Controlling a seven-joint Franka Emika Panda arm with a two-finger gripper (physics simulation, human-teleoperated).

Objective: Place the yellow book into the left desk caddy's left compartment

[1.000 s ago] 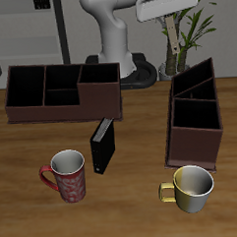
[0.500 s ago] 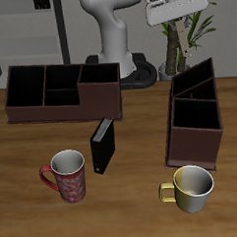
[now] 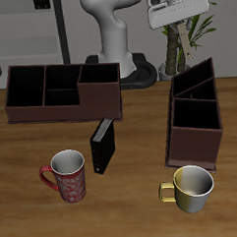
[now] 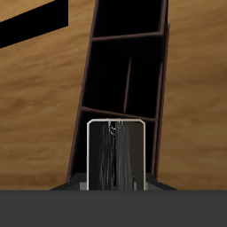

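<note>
The yellow book (image 4: 116,155), grey-tan with pale edges, fills the middle of the wrist view, held in my gripper. The left desk caddy (image 3: 194,117) is a dark maroon box seen end-on, with a large square compartment nearer the table's front and slanted divided sections behind. In the wrist view the caddy (image 4: 124,80) lies below the book, its dark compartments open. My gripper (image 3: 182,7) hangs high above the table, behind and above this caddy. I can make out the book in the exterior view.
A long low caddy (image 3: 60,91) stands at the back. A black upright book (image 3: 102,146) stands mid-table. A red mug (image 3: 68,174) and a yellow mug (image 3: 192,187) sit near the front edge. A potted plant (image 3: 175,39) stands behind the left caddy.
My gripper has drifted slightly sideways and downward, high above the left caddy. Nothing on the table has moved.
</note>
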